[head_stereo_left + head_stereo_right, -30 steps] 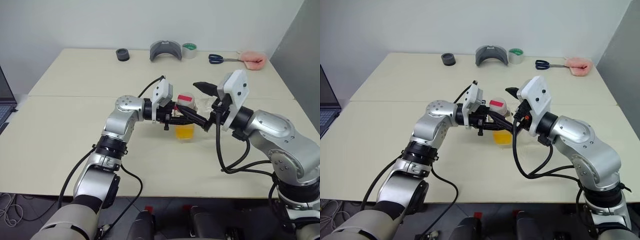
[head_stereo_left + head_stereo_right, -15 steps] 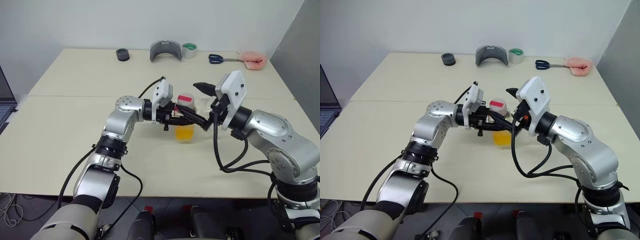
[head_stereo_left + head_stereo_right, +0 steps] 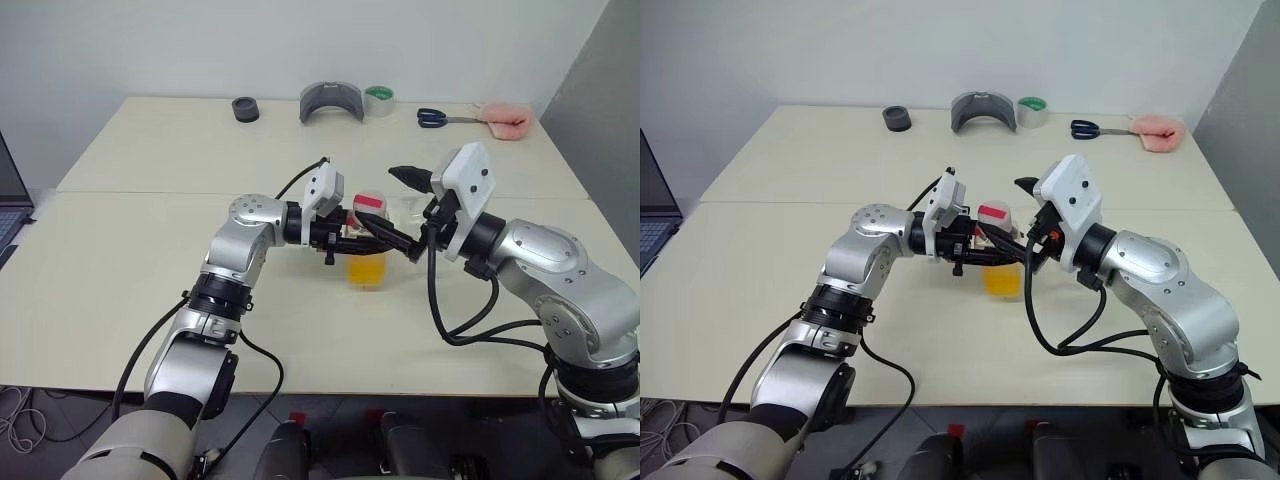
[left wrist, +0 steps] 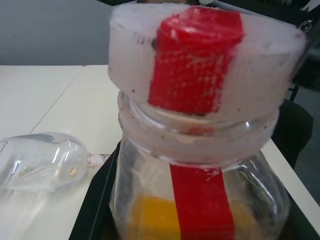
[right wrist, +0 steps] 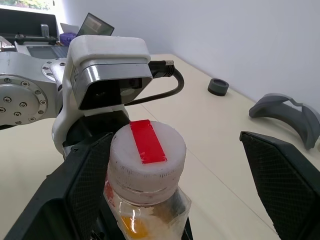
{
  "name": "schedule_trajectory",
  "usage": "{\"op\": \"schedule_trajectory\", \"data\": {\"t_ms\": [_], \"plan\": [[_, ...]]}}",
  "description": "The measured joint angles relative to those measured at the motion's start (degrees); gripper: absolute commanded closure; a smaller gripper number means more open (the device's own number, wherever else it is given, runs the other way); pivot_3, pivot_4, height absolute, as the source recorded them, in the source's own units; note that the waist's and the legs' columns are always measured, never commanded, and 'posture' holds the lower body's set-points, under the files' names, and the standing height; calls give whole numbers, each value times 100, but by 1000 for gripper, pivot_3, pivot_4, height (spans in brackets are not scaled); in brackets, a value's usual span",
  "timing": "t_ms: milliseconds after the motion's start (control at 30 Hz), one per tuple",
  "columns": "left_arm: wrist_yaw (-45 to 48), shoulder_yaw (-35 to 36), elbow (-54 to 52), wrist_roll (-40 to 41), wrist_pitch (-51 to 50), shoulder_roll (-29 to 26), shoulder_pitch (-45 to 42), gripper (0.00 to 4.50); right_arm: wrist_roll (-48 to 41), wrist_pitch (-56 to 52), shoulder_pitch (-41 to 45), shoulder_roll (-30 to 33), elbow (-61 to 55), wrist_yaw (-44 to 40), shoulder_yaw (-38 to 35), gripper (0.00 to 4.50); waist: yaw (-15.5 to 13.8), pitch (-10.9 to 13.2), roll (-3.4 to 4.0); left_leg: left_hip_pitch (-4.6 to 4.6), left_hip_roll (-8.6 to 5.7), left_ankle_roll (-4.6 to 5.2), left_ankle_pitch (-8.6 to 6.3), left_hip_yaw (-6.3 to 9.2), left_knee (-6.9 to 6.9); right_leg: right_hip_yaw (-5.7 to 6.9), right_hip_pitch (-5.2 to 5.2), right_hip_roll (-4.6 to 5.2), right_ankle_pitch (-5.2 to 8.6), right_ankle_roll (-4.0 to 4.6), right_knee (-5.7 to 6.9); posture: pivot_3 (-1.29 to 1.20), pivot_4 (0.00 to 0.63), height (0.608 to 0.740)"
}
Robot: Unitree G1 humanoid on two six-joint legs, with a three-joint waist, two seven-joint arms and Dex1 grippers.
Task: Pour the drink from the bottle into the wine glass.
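Observation:
The bottle is clear, with a white cap crossed by a red strip, and it stands upright over the middle of the table. The orange drink fills its lower part. My left gripper comes in from the left and is shut on the bottle's body. My right gripper is open, one finger on each side of the cap and not touching it. The wine glass is a clear rounded bowl on the table just beyond the bottle; only the start of its stem shows.
Along the table's far edge sit a black ring, a grey curved shell, a tape roll, scissors and a pink object. A laptop pokes in at the left edge.

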State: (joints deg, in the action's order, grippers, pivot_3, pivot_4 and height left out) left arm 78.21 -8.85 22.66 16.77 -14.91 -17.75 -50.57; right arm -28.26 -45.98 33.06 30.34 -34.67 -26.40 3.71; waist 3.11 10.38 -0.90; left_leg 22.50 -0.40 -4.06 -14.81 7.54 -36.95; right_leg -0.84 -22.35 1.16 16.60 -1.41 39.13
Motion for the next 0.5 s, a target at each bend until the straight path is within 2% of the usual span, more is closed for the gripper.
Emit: {"op": "schedule_trajectory", "data": {"t_ms": [500], "plan": [[1, -52, -6, 0, 0, -11, 20, 2739, -29, -19, -76, 62, -58, -82, -66, 202, 0, 0, 0, 0, 0, 0, 0, 0, 0, 0, 0, 0, 0, 0, 0, 0, 150, 740]]}}
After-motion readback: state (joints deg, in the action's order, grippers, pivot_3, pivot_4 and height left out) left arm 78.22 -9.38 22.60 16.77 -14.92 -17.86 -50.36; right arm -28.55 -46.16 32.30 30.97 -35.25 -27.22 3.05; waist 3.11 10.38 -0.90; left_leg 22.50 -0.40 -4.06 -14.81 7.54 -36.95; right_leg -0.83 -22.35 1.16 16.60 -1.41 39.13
